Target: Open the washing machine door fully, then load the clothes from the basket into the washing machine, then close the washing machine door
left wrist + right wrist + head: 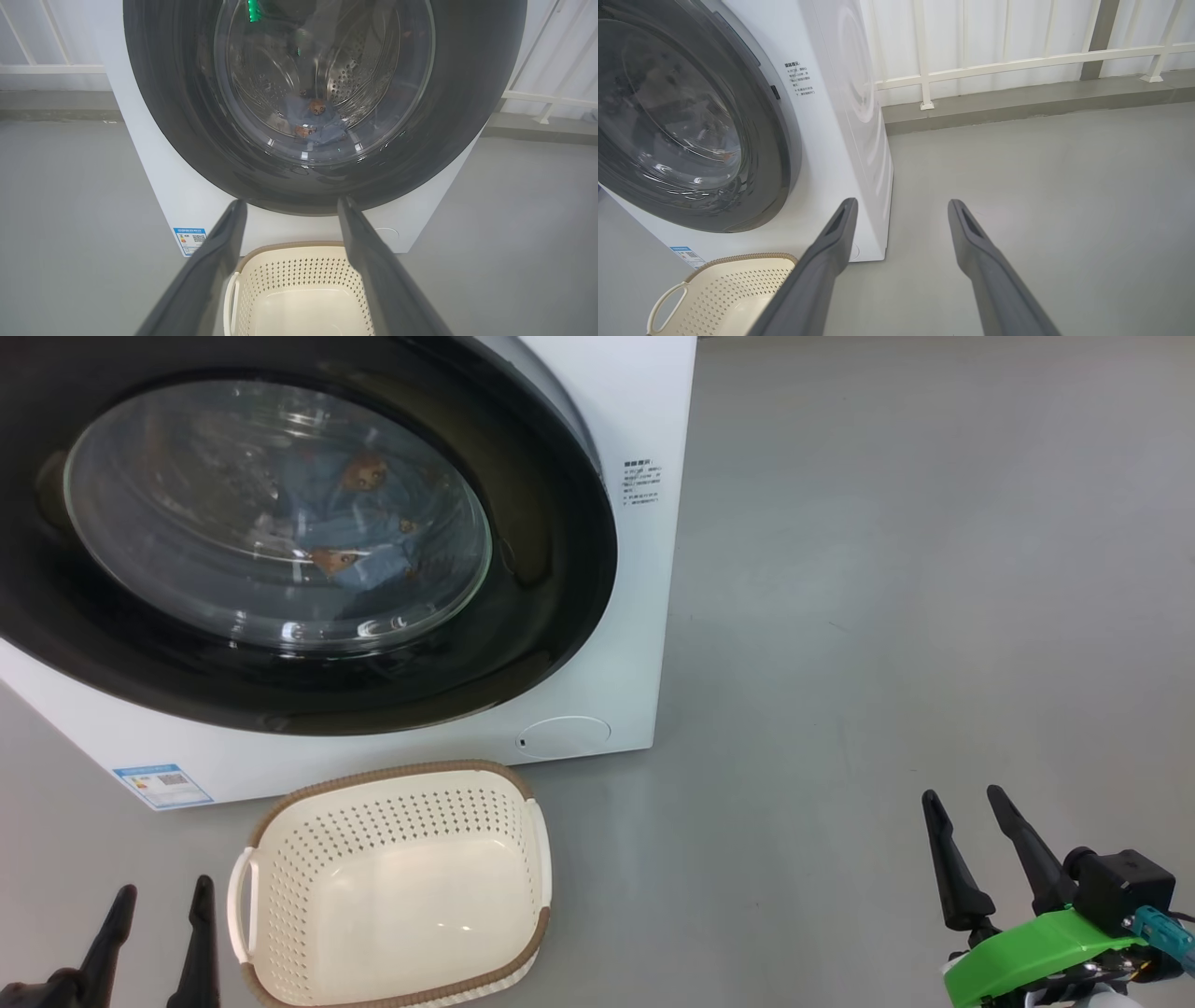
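The washing machine (644, 411) stands with its round black door (541, 579) shut against the front. Through the glass window I see the clothes (359, 537), light blue with bear prints, lying in the drum. The cream basket (392, 772) sits on the floor before the machine and holds nothing. Left of the basket, low in the head view, my left gripper (165, 889) is open. My right gripper (963, 795) is open at the lower right, well clear of the machine. The left wrist view looks past the open left gripper (292, 201) at the door (168, 116), the clothes (315, 121) and the basket (299, 275).
Grey floor (887, 616) spreads to the right of the machine. A white railing (1017, 63) on a low curb runs behind it. A round flap (565, 735) and a blue label (163, 786) sit low on the front.
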